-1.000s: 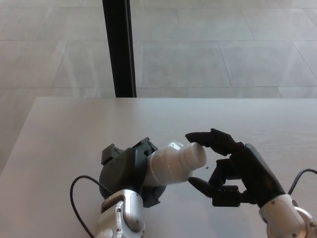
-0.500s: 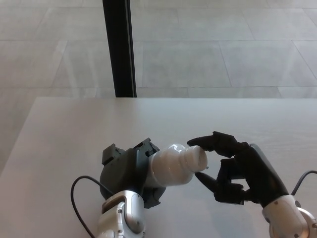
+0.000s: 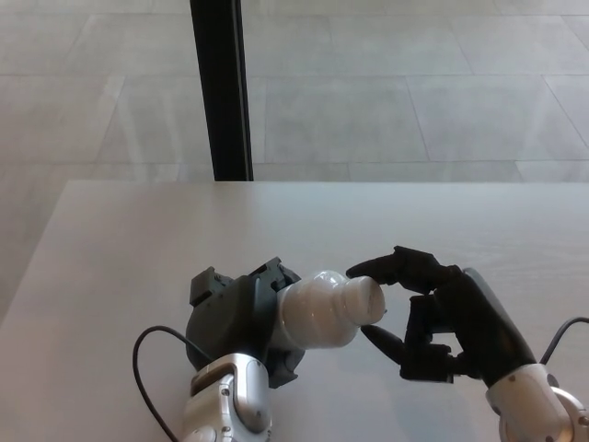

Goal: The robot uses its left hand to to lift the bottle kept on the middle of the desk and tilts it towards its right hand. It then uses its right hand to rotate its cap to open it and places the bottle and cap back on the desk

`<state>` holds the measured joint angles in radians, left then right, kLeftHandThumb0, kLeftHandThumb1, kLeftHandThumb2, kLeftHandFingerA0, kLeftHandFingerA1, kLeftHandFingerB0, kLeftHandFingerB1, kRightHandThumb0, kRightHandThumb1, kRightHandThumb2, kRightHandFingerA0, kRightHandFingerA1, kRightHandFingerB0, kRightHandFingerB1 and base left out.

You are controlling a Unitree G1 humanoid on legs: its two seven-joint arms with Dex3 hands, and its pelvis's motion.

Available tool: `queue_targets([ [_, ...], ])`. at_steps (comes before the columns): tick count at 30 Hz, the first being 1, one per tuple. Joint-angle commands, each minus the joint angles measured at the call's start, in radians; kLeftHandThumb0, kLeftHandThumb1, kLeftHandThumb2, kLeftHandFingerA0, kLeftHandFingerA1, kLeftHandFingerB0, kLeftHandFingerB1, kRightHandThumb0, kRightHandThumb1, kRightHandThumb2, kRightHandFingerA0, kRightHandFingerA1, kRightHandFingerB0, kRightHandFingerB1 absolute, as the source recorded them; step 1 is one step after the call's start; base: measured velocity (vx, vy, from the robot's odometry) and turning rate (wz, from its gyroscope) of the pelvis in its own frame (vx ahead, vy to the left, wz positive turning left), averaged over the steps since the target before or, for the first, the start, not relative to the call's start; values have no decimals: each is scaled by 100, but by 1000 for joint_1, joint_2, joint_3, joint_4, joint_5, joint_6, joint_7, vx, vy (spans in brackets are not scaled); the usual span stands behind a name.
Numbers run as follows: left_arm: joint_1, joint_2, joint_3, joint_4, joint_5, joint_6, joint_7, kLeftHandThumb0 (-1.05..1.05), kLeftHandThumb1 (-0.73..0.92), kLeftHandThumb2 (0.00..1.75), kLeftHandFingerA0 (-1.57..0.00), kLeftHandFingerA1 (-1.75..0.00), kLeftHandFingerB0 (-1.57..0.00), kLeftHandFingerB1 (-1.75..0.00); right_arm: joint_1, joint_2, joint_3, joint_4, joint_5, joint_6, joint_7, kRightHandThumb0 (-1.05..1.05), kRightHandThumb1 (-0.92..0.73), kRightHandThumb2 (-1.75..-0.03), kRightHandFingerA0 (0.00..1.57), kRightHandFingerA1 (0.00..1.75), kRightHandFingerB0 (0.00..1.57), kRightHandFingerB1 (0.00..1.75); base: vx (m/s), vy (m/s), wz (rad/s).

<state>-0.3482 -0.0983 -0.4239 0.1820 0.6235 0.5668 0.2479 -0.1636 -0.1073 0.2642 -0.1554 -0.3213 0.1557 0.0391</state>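
A white bottle [image 3: 316, 313] lies tilted toward the right, held above the desk [image 3: 129, 239] in my left hand [image 3: 230, 318], which is shut around its body. Its white cap [image 3: 368, 298] points at my right hand [image 3: 440, 315]. That hand is closed on the cap: one black finger [image 3: 368, 268] rests on the cap's top and the thumb [image 3: 377, 337] presses from below. The bottle's lower part is hidden inside my left hand.
A black vertical post [image 3: 221, 87] stands behind the desk's far edge, over a grey tiled floor [image 3: 414, 92]. A black cable [image 3: 147, 354] loops beside my left wrist. Bare desk surface stretches to the left and far side.
My right hand has shifted slightly right and its thumb has come up under the cap, closing finger and thumb on it. The bottle has sunk a little.
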Motion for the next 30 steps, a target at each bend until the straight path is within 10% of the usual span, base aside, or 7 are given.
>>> queue_targets([
  [1, 14, -5, -1, 29, 3, 63, -31, 6, 75, 80, -85, -140, -68, -73, -4, -8, 15, -8, -22, -21, 6, -29, -60, -77, 99, 155, 93, 79, 0, 0, 0],
  [4, 19, -9, 12, 24, -8, 66, -38, 7, 73, 86, -78, -152, -68, -76, -15, -9, 22, -24, -36, -5, 12, -32, -48, -99, 120, 129, 87, 85, 0, 0, 0],
  [7, 26, 2, 6, 26, 0, 45, -34, 16, 65, 105, -107, -131, -84, -107, -20, -18, 22, -33, -40, -23, 15, -27, -59, -85, 95, 164, 92, 87, 0, 0, 0],
  [8, 26, 0, 7, 28, 0, 49, -33, 9, 76, 81, -79, -167, -72, -109, -23, -22, 22, -43, -43, -15, 21, -26, -58, -90, 93, 162, 92, 95, 0, 0, 0],
  [12, 31, -2, 9, 33, -4, 54, -36, 7, 69, 93, -101, -155, -75, -103, -33, -43, 17, -89, -57, 0, 37, -26, -59, -90, 93, 162, 91, 100, 0, 0, 0],
  [13, 33, -2, 9, 36, -4, 53, -36, 11, 74, 92, -74, -175, -68, -130, -36, -50, 15, -96, -63, -10, 35, -27, -60, -89, 95, 169, 90, 100, 0, 0, 0],
  [30, 73, 22, -4, 29, 12, 42, -41, 5, 82, 66, -73, -171, -66, -119, -39, -82, 23, -186, -176, -116, -33, -33, -56, -86, 103, 169, 93, 88, 0, 0, 0],
])
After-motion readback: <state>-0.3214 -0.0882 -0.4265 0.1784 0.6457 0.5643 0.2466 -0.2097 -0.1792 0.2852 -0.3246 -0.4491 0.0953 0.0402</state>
